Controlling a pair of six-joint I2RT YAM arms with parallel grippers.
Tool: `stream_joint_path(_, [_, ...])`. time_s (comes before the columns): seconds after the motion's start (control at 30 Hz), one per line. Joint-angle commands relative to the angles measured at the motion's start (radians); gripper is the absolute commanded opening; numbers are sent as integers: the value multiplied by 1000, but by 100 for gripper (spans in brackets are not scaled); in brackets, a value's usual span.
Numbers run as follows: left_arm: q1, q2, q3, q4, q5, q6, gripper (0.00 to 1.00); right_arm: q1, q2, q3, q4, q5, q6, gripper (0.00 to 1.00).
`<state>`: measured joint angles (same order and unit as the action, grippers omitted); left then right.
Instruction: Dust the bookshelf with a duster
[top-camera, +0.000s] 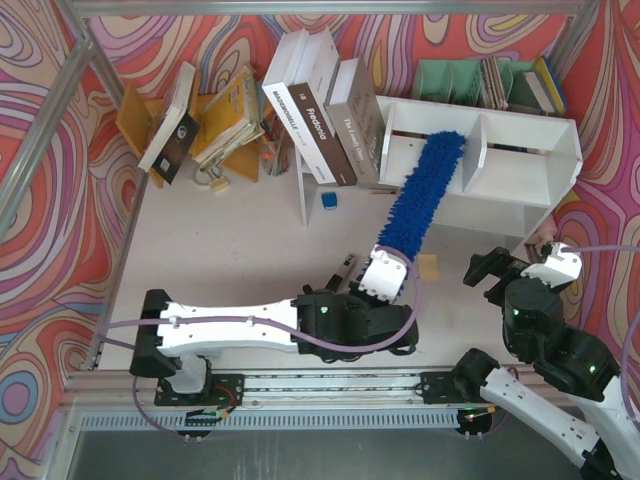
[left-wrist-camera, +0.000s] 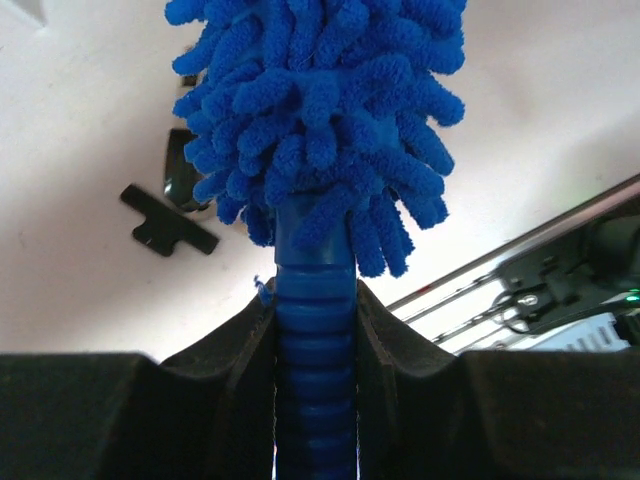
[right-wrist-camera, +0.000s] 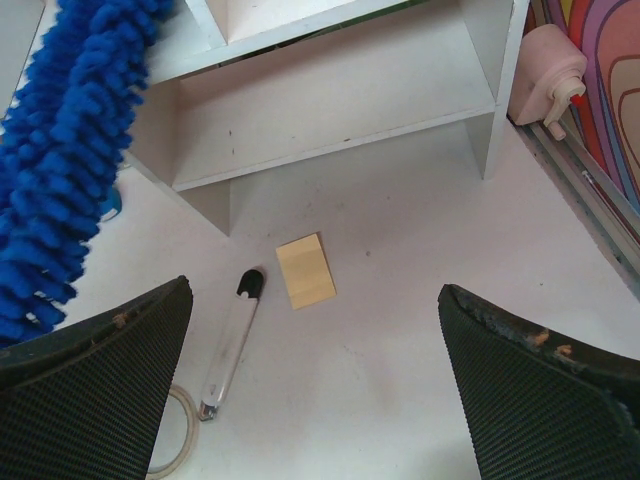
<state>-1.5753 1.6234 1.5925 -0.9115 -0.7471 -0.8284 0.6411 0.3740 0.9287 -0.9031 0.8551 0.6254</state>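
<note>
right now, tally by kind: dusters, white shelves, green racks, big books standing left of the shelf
duster: 1
white shelf: 1
green rack: 1
big books: 3
total: 6

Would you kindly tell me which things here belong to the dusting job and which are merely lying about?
For the job: duster; bookshelf; left gripper, shut on the duster's handle.
Lying about: books; green file rack; utility knife; pad of sticky notes; blue cube.
</note>
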Motion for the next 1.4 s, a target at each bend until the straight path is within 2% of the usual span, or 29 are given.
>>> stream_joint_path(0.0, [2,80,135,29,72,80,0,-1,-9,18,-2,16,0,98])
stream_joint_path(0.2, [-9,140,226,35,110,112,0,-1,-13,18,-2,16,0,98])
stream_joint_path(0.33, [-4,89,194,48,36,103,0,-1,-11,17,0,15,0,98])
stream_joint_path(0.53, [1,-13,152,138,-30,173,0,-1,-6,17,3,12,-4,98])
stream_joint_path(0.83, [30,-101,66,127,-79,147,0,-2,-15,16,2,13,-2,98])
stream_joint_path(1.03, [46,-149,-31,120,-63,92,0,-1,-12,16,4,12,-3,98])
stream_joint_path(1.37, [46,-112,-83,108,51,24,0,-2,-17,17,3,14,-2,98])
